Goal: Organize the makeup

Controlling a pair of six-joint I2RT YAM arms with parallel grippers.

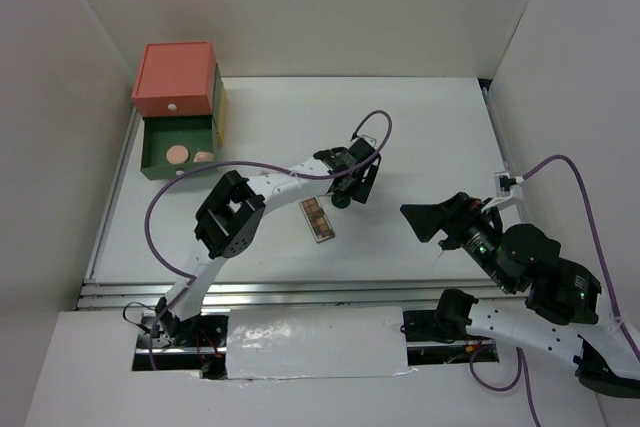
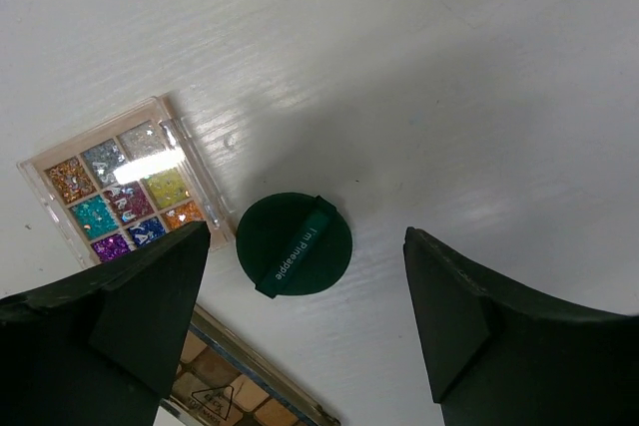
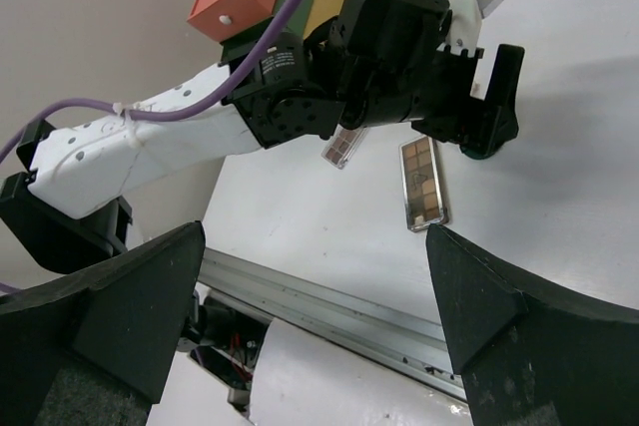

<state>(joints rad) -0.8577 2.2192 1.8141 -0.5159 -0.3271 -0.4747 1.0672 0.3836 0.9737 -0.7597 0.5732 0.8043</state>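
My left gripper (image 1: 352, 187) is open and hovers over the dark green round compact (image 2: 295, 244), which lies on the table between its fingers (image 2: 130, 316). The multicolour palette (image 2: 125, 192) lies just beside the compact, and the brown palette (image 2: 240, 386) lies nearer; it also shows in the top view (image 1: 318, 220). A pinkish palette (image 3: 342, 147) shows under the left arm in the right wrist view. Two peach puffs (image 1: 177, 155) lie in the open green drawer (image 1: 150, 147). My right gripper (image 1: 425, 219) is open and empty, held above the table at the right. The green tube is out of view.
The stacked drawer box with its coral top (image 1: 175, 77) stands at the back left corner. White walls enclose the table on three sides. A metal rail (image 3: 329, 291) runs along the near edge. The left arm (image 1: 280, 182) stretches across the middle.
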